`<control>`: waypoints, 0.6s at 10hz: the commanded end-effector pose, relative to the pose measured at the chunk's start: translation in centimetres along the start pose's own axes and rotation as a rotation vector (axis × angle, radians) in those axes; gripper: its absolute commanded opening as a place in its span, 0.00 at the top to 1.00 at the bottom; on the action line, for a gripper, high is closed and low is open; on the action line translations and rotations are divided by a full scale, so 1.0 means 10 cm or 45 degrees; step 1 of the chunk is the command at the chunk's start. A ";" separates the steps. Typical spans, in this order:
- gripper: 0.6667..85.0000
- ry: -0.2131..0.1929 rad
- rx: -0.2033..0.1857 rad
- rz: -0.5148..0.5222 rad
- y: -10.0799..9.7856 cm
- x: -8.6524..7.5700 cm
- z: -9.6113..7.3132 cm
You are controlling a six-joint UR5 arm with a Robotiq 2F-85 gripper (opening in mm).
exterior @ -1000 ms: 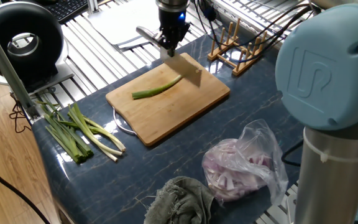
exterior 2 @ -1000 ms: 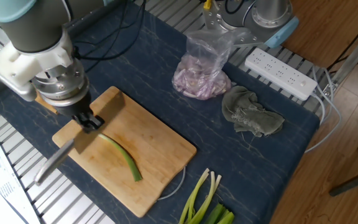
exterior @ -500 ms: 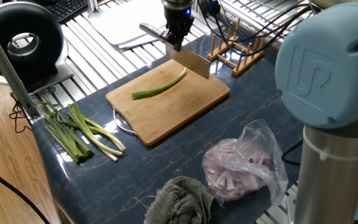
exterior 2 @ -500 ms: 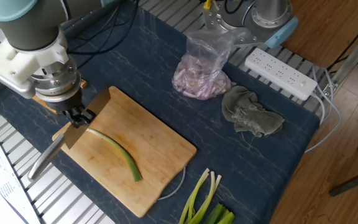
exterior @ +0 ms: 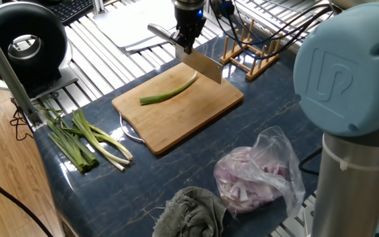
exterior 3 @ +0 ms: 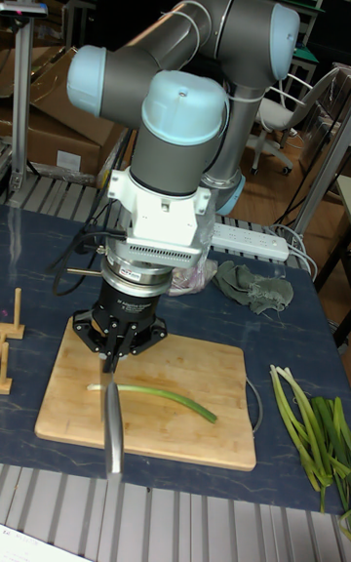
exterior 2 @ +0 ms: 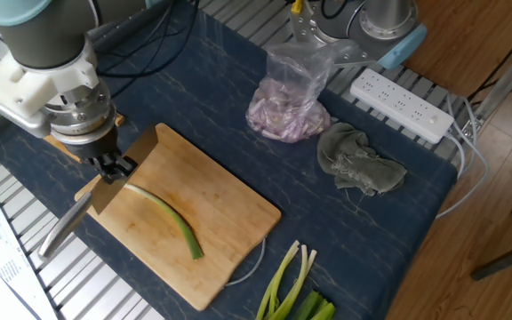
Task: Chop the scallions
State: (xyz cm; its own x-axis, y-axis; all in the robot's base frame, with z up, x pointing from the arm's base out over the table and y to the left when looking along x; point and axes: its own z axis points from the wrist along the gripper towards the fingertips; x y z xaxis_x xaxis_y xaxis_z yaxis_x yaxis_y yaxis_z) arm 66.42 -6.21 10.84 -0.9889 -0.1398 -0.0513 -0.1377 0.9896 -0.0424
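A single long scallion stalk (exterior 2: 165,219), dark green at one end and fading to white at the other, lies flat and gently curved on the rectangular light wooden cutting board (exterior: 176,105); in the other fixed view its long axis runs diagonally across the board, with the white tip pointing toward the robot's gripper (exterior 2: 114,168) and the cut green end pointing toward the board's opposite long edge. The gripper's jaws are clamped on the blade near the handle of a steel-bladed kitchen knife (exterior: 200,66), whose flat blade hangs just beside the stalk's white end at the edge of the board; whether blade and stalk touch cannot be told. A bundle of uncut green-and-white scallion stalks (exterior: 84,139) lies on the dark blue marbled tabletop (exterior 2: 238,107) off the board, well apart from the knife. A clear plastic bag of pink-purple onion slices (exterior 2: 287,102) sits beyond the board's far side, with a crumpled grey-green cloth (exterior 2: 361,164) near it and a white power strip (exterior 2: 402,105) at the table's edge. A small wooden slatted rack (exterior: 252,47) stands close to the board's corner, just behind the knife blade in one fixed view. Nothing lies across the stalk on the board.
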 end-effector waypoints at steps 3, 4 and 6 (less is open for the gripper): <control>0.99 -0.043 -0.028 -0.011 0.01 0.00 0.15; 0.99 -0.048 -0.035 -0.014 0.02 0.01 0.17; 0.99 -0.053 -0.038 -0.016 0.01 0.02 0.20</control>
State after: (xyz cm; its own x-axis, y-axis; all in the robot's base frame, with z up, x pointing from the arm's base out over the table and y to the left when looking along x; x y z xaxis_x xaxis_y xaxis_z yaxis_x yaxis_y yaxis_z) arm 66.36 -6.31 9.24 -0.9847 -0.1552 -0.0797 -0.1532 0.9877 -0.0304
